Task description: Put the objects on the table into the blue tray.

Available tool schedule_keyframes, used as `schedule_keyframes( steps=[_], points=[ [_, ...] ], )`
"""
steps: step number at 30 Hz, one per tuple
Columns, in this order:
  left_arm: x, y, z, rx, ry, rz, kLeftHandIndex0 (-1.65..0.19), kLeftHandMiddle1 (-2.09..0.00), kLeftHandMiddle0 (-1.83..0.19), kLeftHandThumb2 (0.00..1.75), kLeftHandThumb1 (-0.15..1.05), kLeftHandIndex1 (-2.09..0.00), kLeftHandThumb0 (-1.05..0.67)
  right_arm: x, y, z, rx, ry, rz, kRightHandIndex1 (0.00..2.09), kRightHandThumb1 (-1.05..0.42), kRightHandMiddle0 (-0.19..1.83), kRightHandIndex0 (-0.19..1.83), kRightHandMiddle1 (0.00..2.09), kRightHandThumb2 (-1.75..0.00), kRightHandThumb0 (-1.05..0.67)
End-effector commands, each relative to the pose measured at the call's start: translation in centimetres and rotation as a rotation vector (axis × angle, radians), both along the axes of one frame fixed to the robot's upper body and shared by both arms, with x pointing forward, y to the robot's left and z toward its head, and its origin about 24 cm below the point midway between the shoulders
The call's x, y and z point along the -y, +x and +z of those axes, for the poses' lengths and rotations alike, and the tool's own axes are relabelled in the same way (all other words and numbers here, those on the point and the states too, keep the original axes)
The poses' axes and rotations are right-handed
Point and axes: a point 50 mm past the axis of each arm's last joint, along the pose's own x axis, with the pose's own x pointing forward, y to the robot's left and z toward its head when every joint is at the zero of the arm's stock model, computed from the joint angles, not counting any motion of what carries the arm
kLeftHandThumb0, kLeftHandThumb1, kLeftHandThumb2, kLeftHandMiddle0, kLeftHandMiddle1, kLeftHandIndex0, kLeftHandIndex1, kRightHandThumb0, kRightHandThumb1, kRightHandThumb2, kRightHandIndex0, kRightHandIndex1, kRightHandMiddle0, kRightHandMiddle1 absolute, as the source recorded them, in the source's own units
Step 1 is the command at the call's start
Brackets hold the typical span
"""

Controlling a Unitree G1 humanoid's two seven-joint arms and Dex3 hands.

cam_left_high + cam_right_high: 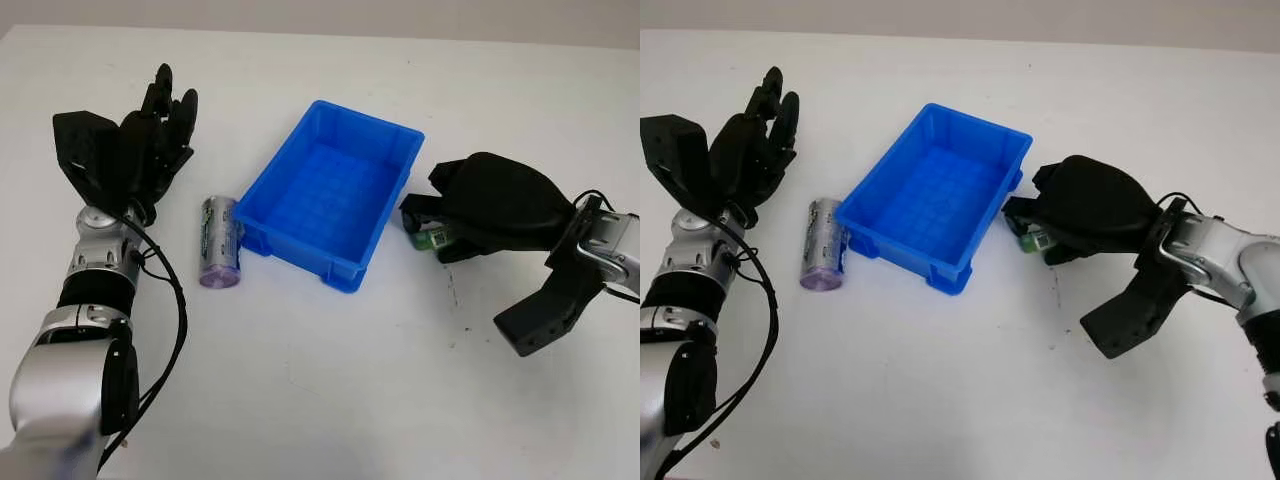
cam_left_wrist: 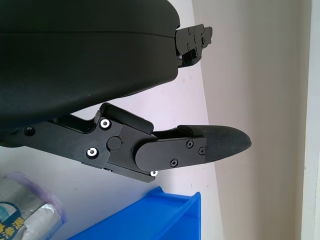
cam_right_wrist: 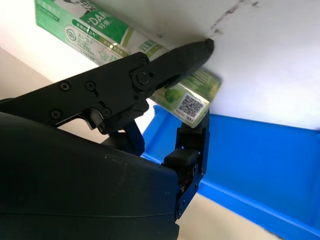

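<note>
The blue tray [image 1: 335,190] sits empty in the middle of the white table. A silver and purple can [image 1: 220,240] lies on its side just left of the tray, and its end [image 2: 25,205] shows in the left wrist view. My left hand [image 1: 160,125] is open, held up at the far left, apart from the can. Right of the tray lies a green carton [image 1: 435,240], mostly hidden under my right hand [image 1: 425,215]. In the right wrist view the fingers [image 3: 170,62] close across the carton [image 3: 90,27], close to the tray's wall [image 3: 260,150].
The table's far edge runs along the top of the head views. A dark scuff mark [image 1: 455,295] is on the table in front of the right hand. Bare tabletop stretches in front of the tray.
</note>
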Motion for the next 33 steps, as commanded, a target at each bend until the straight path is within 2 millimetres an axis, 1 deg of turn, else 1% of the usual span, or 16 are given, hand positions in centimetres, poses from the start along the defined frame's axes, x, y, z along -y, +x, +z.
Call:
schedule_keyframes(
  steps=[1, 4, 7, 9, 11, 13, 20, 24, 26, 30, 33],
  points=[
    [-0.1, 0.2, 1.0, 0.026, -0.002, 0.002, 0.19, 0.0, 0.19, 0.52, 1.05, 0.0, -0.72, 0.0, 0.4, 0.1, 0.009, 0.018, 0.01, 2.09, -1.03, 0.73, 0.91, 1.95, -0.06, -0.57],
    [-0.1, 0.2, 1.0, 0.024, -0.002, 0.005, 0.19, 0.0, 0.19, 0.52, 1.05, 0.0, -0.72, -0.3, 0.8, 0.8, 0.029, 0.074, 0.025, 2.09, -1.04, 0.74, 0.97, 2.07, -0.07, -0.57],
    [-0.1, 0.2, 1.0, 0.024, 0.007, 0.003, 0.19, 0.0, 0.19, 0.52, 1.05, 0.0, -0.73, -0.6, 1.1, 1.3, -0.004, 0.17, 0.01, 2.09, -1.05, 0.76, 0.98, 2.09, -0.09, -0.56],
    [-0.1, 0.2, 1.0, 0.023, 0.008, 0.003, 0.19, 0.0, 0.19, 0.52, 1.05, 0.0, -0.73, -0.9, 1.3, 1.9, -0.028, 0.24, 0.006, 2.09, -1.05, 0.81, 1.0, 2.09, -0.1, -0.55],
    [-0.1, 0.2, 1.0, 0.023, 0.008, 0.004, 0.19, 0.0, 0.19, 0.53, 1.05, 0.0, -0.72, -1.3, 1.3, 3.0, -0.049, 0.34, 0.004, 2.09, -1.03, 0.85, 1.01, 2.09, -0.07, -0.53],
    [-0.1, 0.2, 1.0, 0.024, 0.006, 0.005, 0.19, 0.0, 0.19, 0.53, 1.05, 0.0, -0.71, -1.7, 1.4, 4.9, -0.077, 0.469, 0.003, 2.09, -1.0, 0.92, 1.11, 2.09, -0.06, -0.48],
    [0.2, 0.3, 0.9, 0.019, 0.006, 0.004, 0.19, 0.0, 0.19, 0.53, 1.05, 0.0, -0.71, -2.3, 1.2, 9.0, -0.103, 0.715, 0.032, 2.09, -1.02, 0.89, 1.1, 2.09, -0.06, -0.37],
    [0.4, 0.3, 0.8, 0.019, 0.014, 0.005, 0.19, 0.0, 0.19, 0.53, 1.05, 0.0, -0.72, -2.7, 1.3, 10.3, -0.065, 0.783, 0.049, 2.09, -1.04, 1.01, 1.21, 2.09, -0.07, -0.4],
    [0.5, 0.3, 0.7, 0.02, 0.008, 0.007, 0.19, 0.0, 0.19, 0.53, 1.05, 0.0, -0.72, -2.9, 1.5, 10.8, -0.065, 0.803, 0.059, 2.09, -1.04, 1.07, 1.27, 2.09, -0.06, -0.37],
    [0.4, 0.3, 0.6, 0.017, -0.002, 0.016, 0.19, 0.0, 0.19, 0.54, 1.05, 0.0, -0.71, -3.2, 1.9, 11.3, -0.065, 0.843, 0.079, 2.09, -1.05, 1.03, 1.22, 2.09, -0.07, -0.34],
    [0.5, 0.3, 0.5, 0.017, -0.024, 0.02, 0.19, 0.0, 0.19, 0.53, 1.05, 0.0, -0.7, -3.5, 2.2, 11.7, -0.049, 0.867, 0.101, 2.09, -1.05, 1.04, 1.25, 2.09, -0.08, -0.34]
  ],
)
